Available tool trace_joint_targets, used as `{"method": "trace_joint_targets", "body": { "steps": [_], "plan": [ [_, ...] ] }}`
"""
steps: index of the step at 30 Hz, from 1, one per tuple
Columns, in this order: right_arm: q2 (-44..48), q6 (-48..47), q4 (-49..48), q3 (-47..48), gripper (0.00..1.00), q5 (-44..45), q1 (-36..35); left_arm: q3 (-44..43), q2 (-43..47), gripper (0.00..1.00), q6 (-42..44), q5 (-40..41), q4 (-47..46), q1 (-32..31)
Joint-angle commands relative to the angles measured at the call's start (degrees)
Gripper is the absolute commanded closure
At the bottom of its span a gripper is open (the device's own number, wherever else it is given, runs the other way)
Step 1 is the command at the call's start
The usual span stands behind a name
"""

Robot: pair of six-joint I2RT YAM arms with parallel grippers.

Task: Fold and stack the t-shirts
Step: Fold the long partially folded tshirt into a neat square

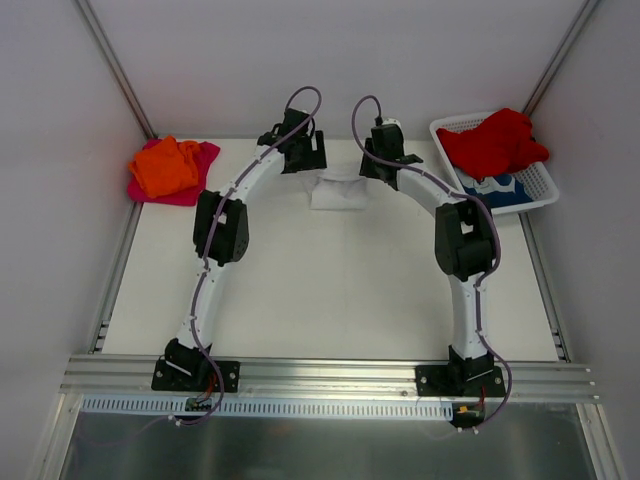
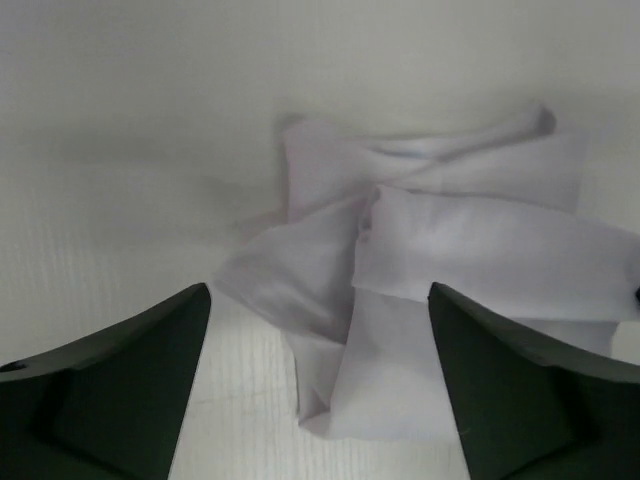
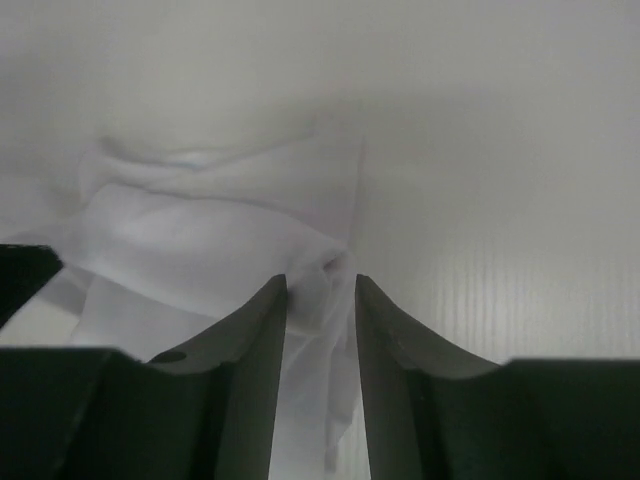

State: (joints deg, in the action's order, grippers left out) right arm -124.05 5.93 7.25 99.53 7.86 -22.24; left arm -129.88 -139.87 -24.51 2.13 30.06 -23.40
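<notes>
While both arms reach to the far middle of the white bench [image 1: 300, 300], the plain white cloth t-shirt [image 1: 340, 192] lies there as a small, rumpled, partly folded bundle between the two wrists.

From the left wrist view, the left gripper [image 2: 318, 295] is released. Its two dark fingers [image 2: 130, 390] stand wide apart at the bundle's near edge, and the cloth lies loose on the bench between them with nothing clamped.

The right gripper [image 3: 320, 285] stands much narrower. Only a slim gap shows between its fingers [image 3: 250, 370], and a ridge of the white cloth sits in that gap. The fold seems to brush the inner face of one finger, but I cannot tell from this close, dim view whether it is pinched or merely lying there.

At the far left corner, a crumpled orange cloth t-shirt [image 1: 165, 165] is heaped on a magenta-pink one [image 1: 205, 158]. At the far right, a white plastic mesh basket [image 1: 455, 127] holds a red cloth t-shirt [image 1: 495, 140] on top of a blue-and-white one [image 1: 500, 188].
</notes>
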Motion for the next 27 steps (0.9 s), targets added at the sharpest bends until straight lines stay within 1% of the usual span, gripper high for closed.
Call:
{"method": "trace_joint_targets", "body": {
  "steps": [1, 3, 4, 9, 10, 15, 18, 23, 27],
  "plan": [
    [-4.2, -1.9, 3.1, 7.0, 0.62, 3.3, 2.9, -6.6, -3.7, 0.01, 1.9, 3.3, 0.9, 3.9],
    [-4.7, -1.8, 3.0, 6.6, 0.59, 3.7, 2.9, -6.6, -3.7, 0.01, 1.8, 3.8, 0.9, 4.4],
    [-4.5, -1.8, 2.8, 6.0, 0.55, 3.8, 3.0, -6.0, -3.3, 0.01, 2.0, 4.0, 0.8, 4.4],
    [-2.7, -1.6, 2.8, 3.9, 0.55, 3.9, 2.9, -0.9, -0.1, 0.01, 1.3, 3.4, 0.7, 4.3],
    [-2.0, -1.5, 2.4, 3.1, 0.55, 3.9, 2.9, 1.5, 1.7, 0.01, 1.1, 3.3, 0.6, 4.2],
    [3.4, -1.8, 2.2, -1.3, 0.55, 5.2, 2.7, 8.8, 7.3, 0.01, 1.1, 3.8, -0.4, 3.1],
    [6.1, -2.4, 2.2, -3.1, 0.55, 5.9, 2.6, 11.1, 9.1, 0.01, 1.0, 3.2, -0.5, 2.4],
    [10.0, -4.1, 3.8, -3.5, 0.55, 7.7, 1.3, 13.1, 13.4, 0.01, 1.6, 5.6, -0.5, 0.2],
    [13.3, -4.4, 3.7, -5.4, 0.55, 8.8, 0.8, 15.1, 17.3, 0.01, 1.4, 6.0, -0.5, -0.2]
  ]
}}
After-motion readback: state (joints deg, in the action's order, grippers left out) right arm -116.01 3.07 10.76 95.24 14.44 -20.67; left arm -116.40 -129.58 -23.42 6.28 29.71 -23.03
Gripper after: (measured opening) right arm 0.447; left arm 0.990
